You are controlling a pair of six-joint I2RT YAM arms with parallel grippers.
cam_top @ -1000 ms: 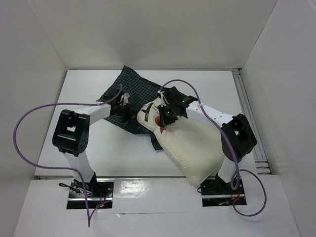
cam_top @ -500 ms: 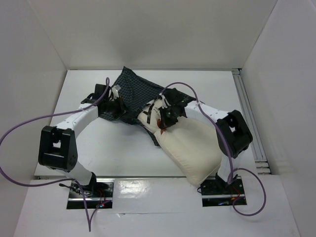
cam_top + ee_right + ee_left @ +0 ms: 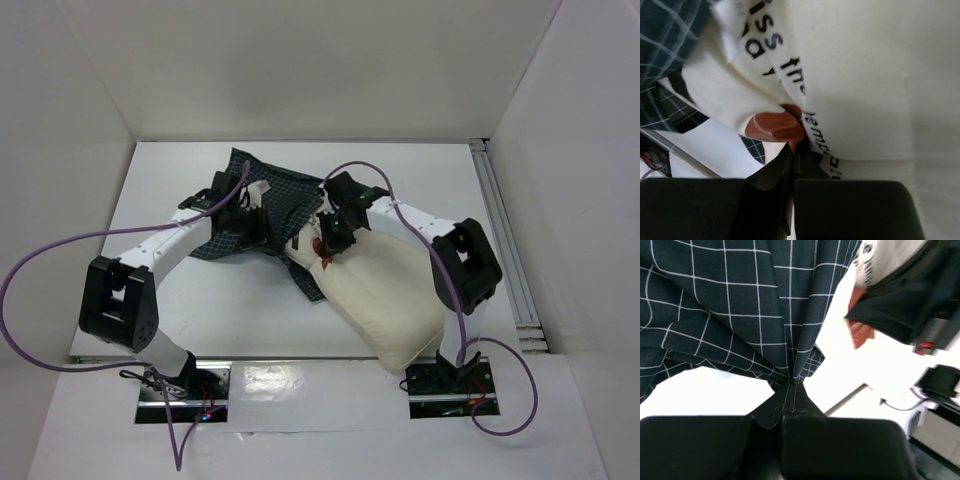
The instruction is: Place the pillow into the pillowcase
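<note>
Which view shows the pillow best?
Top external: nearly the whole pillow shows, its far end lying against the pillowcase. Right wrist shows only a close patch of cream fabric with lettering, pinched in the right hand. Left wrist catches just a blurred corner.

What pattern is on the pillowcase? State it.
The pillowcase is dark navy with a thin white grid, clearest in the left wrist view.

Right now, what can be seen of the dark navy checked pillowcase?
The dark navy fabric pillowcase, crossed by thin white grid lines, lies crumpled on the white table, left of centre toward the far side. The left gripper has its jaws shut on a pinch of it, with folds fanning out from the grip. Its right side meets the printed end of the cream-white pillow, and a strip of the cloth shows along that pillow's left edge. Whether that end is inside cannot be told.
</note>
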